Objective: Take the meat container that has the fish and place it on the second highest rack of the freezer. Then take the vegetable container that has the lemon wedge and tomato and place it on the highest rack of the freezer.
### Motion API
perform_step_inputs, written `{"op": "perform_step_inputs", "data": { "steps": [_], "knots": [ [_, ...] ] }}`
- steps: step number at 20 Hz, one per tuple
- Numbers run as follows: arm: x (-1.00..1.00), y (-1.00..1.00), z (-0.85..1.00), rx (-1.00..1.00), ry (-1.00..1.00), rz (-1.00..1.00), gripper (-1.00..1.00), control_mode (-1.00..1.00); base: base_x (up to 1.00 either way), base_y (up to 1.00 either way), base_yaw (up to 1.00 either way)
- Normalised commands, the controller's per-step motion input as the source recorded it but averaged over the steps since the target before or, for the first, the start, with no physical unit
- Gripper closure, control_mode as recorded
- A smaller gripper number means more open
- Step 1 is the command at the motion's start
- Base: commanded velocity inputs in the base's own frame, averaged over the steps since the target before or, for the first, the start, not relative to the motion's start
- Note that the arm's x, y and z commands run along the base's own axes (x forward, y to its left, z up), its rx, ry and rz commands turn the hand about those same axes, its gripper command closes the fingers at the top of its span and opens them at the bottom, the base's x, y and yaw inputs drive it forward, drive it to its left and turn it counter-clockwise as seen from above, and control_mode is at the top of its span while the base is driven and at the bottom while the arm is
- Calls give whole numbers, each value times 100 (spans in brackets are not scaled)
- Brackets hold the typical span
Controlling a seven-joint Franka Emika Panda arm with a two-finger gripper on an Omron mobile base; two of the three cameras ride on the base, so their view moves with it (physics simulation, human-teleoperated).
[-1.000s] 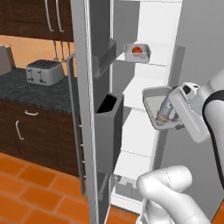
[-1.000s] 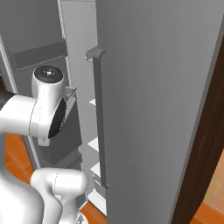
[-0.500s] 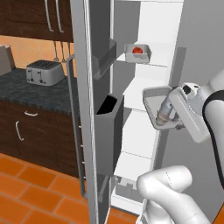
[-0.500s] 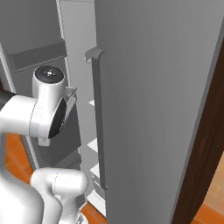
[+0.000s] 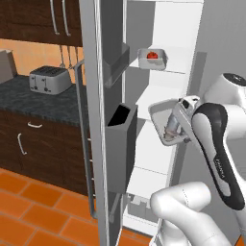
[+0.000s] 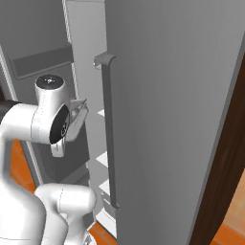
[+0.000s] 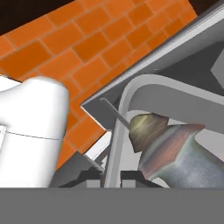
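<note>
My gripper (image 5: 174,138) is shut on the near rim of the meat container (image 5: 161,113), a shallow grey tray carrying the fish (image 5: 171,126). It hangs in front of the open freezer (image 5: 169,29), just below a white shelf (image 5: 151,93) that is second from the top. The vegetable container (image 5: 153,58), with its red tomato, sits on the uppermost shelf in view (image 5: 168,70). In the hand view the tray rim (image 7: 131,89) runs between my fingertips (image 7: 131,177), with the fish (image 7: 175,146) just beyond. The arm (image 6: 50,119) also appears in the right base view.
The left freezer door (image 5: 91,120) stands open with dark bins (image 5: 120,139) on its inside. The right door (image 6: 172,119) with its long bar handle (image 6: 109,139) stands close to the arm. A counter with a toaster (image 5: 49,79) lies to the left.
My hand and the tray with the fish have shifted slightly left, toward the freezer shelves. The tray with the tomato has stayed put.
</note>
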Motion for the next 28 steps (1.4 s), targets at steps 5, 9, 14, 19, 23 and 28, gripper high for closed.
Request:
{"op": "perform_step_inputs", "data": {
  "steps": [5, 9, 14, 19, 23, 28],
  "knots": [
    [94, -23, -44, -14, 0, -1, 100, -100, 0, 0, 0],
    [97, -19, -5, -2, 0, 0, 100, -100, 0, 0, 0],
    [81, -13, -15, -2, 0, -6, 100, -100, 0, 0, 0],
    [58, 0, -20, -3, -6, -20, 100, -100, 0, 0, 0],
    [59, 0, -11, 0, -9, -12, 100, -100, 0, 0, 0],
    [58, 0, -28, 0, -5, -7, 100, -100, 0, 0, 0]
  ]
}}
